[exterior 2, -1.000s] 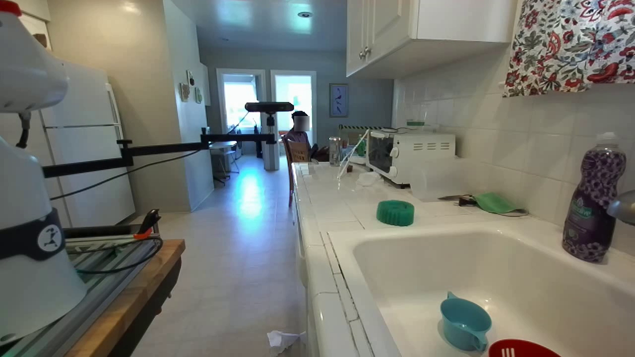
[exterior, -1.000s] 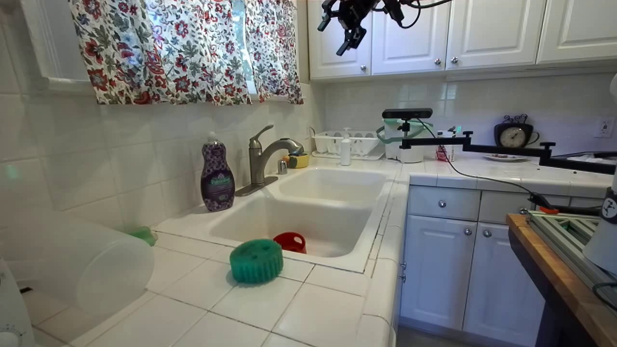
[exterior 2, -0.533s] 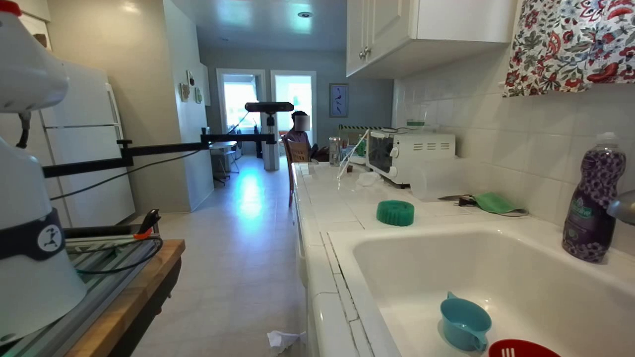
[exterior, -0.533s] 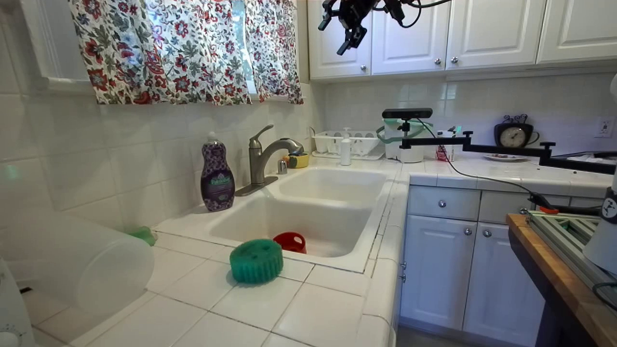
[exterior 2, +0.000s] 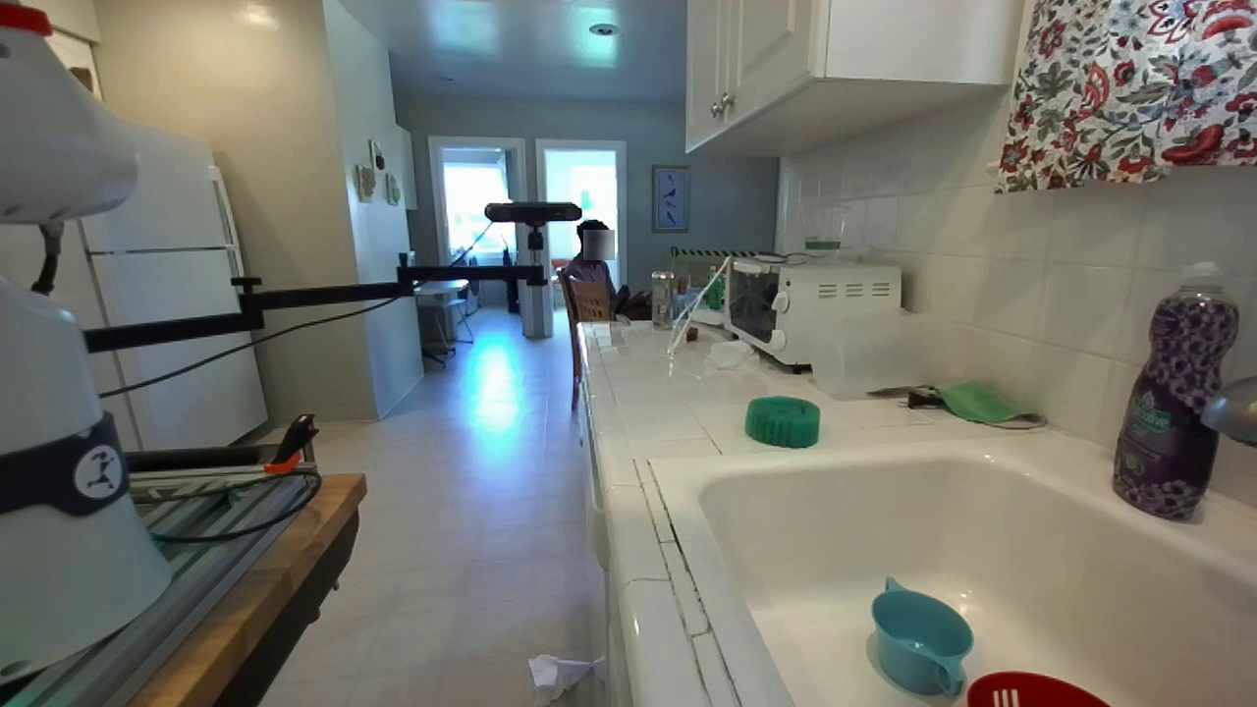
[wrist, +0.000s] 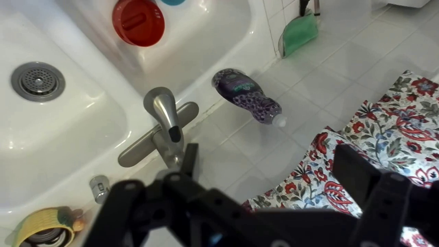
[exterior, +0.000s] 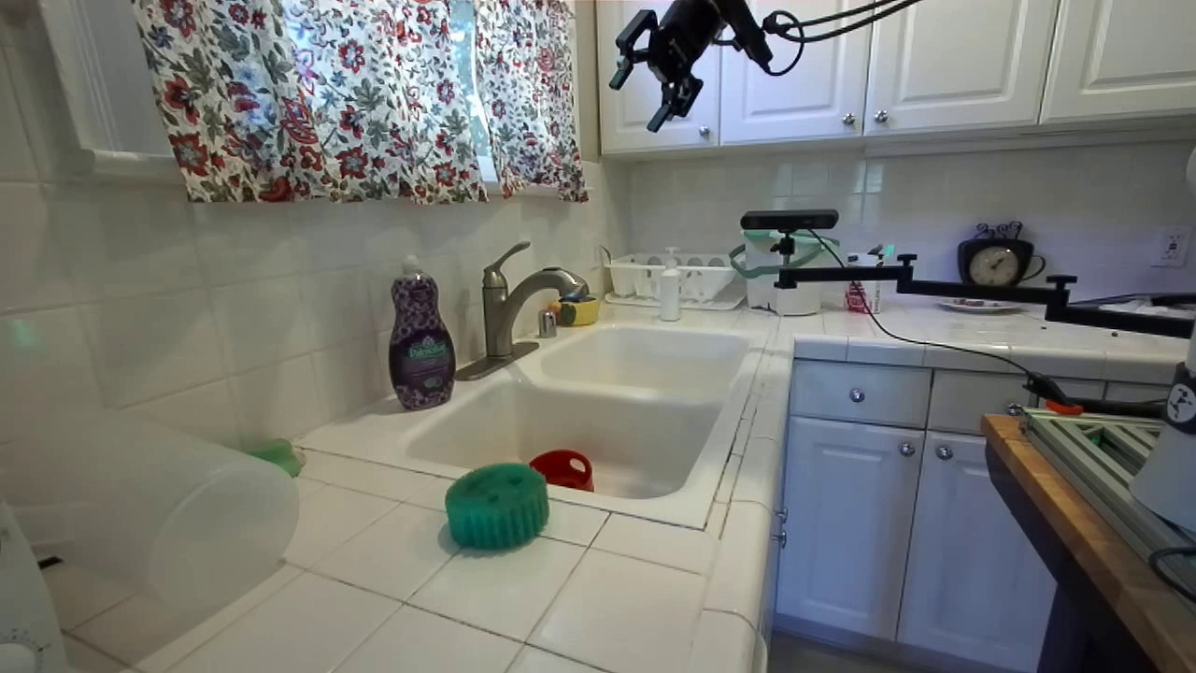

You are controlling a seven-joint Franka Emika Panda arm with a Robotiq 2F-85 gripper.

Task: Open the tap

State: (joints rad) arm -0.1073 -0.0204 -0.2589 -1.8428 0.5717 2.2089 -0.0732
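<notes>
While the black two-fingered gripper (exterior: pixel 635 105) gapes, the arched grey metal tap (exterior: pixel 500 316) stands near the white-tiled worktop's (exterior: pixel 617 598) rear edge

White kitchen, bright far end

Down the room, in an exterior view, I see a bluish glare (exterior 2: pixel 494 383) on the pale floor (exterior 2: pixel 481 560), stretching toward two bright, white-framed openings (exterior 2: pixel 581 182). A framed picture (exterior 2: pixel 672 198) hangs on the grey far wall (exterior 2: pixel 727 201) to their right; a white fridge (exterior 2: pixel 182 206) stands at left. In both exterior views, flowered curtains (exterior: pixel 374 103) hang above the tiled wall (exterior: pixel 280 271), near white cabinets (exterior: pixel 794 75).
</notes>
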